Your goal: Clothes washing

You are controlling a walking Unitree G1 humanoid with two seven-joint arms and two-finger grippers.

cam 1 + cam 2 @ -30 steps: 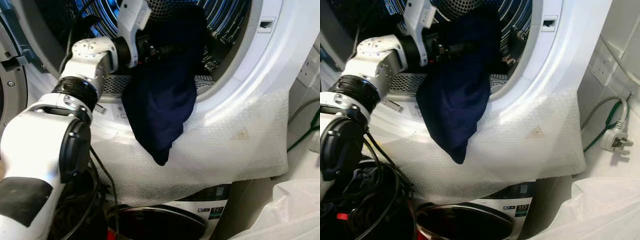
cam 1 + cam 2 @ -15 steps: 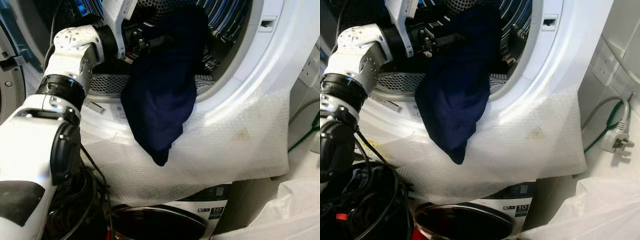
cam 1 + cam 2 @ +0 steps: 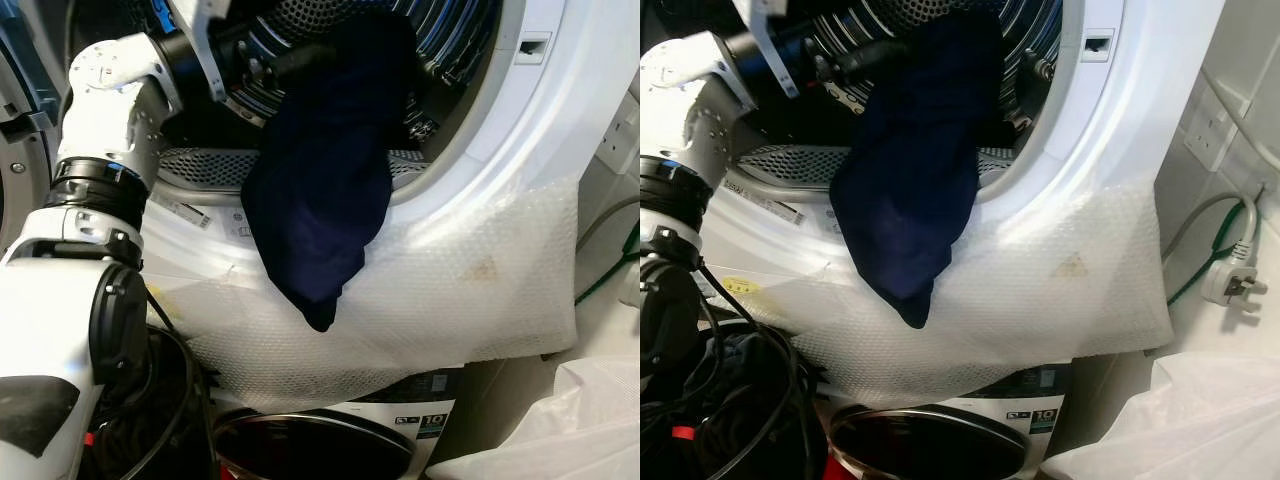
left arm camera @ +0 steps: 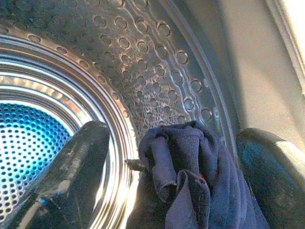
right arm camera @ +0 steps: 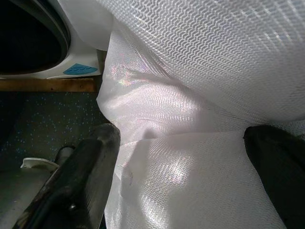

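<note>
Nearest the camera, a white plastic bag (image 3: 1160, 420) occupies the lower right corner, and the dark glass door of a lower machine (image 3: 320, 450) sits at the bottom edge. Above it, a sheet of bubble wrap (image 3: 470, 290) is draped over the front of the upper machine, below the round door opening. The right claw (image 5: 181, 157) hangs low with its 2 black fingers (image 5: 81, 176) spread wide, holding nothing, just in front of the white plastic bag. On the wall to the right, a white plug (image 3: 1230, 283) with a grey cable hangs near a socket (image 3: 1205, 125). The dark navy garment (image 3: 325, 190) lies across the lower rim of the opening: its lower part hangs outside over the white front panel and the top of the bubble wrap, and its upper part reaches into the drum (image 3: 440, 30). The left arm (image 3: 110, 140) extends into the opening. The left claw (image 4: 176, 162) is inside the perforated steel drum with its fingers (image 4: 76, 162) set wide apart; a bunched fold of the garment lies between them, touching neither finger as far as can be seen
</note>
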